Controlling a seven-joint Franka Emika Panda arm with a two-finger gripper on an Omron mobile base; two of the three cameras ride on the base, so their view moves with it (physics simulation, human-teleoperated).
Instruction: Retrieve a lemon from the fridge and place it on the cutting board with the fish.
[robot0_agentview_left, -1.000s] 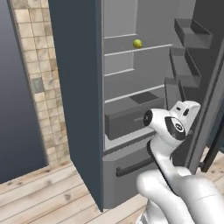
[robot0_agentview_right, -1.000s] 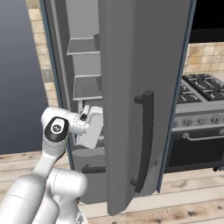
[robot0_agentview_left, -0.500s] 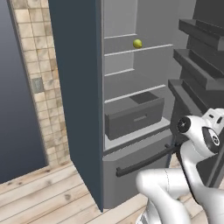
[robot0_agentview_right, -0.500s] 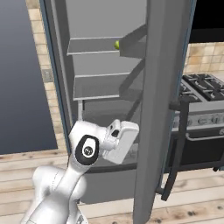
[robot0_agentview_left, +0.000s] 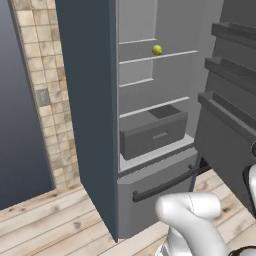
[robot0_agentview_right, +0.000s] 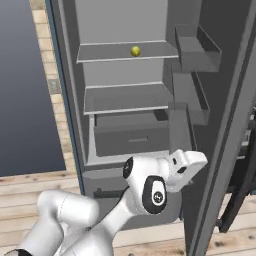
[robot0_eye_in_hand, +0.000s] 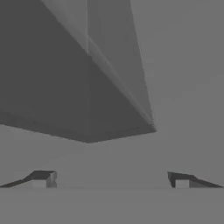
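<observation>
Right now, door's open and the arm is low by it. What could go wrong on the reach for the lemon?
1. The lemon sits alone on a high shelf and looks round; a nudge from a finger could roll it away.
2. The hand is low beside the door bins, gripper open. Rising to the shelf, it could clip a bin or the shelf edges.
3. The lower drawer's handle juts forward, so the elbow could catch it.

Matte smooth yellow-green lemon, matte dark grey fridge, perhaps metal, pale wood-plank floor
</observation>
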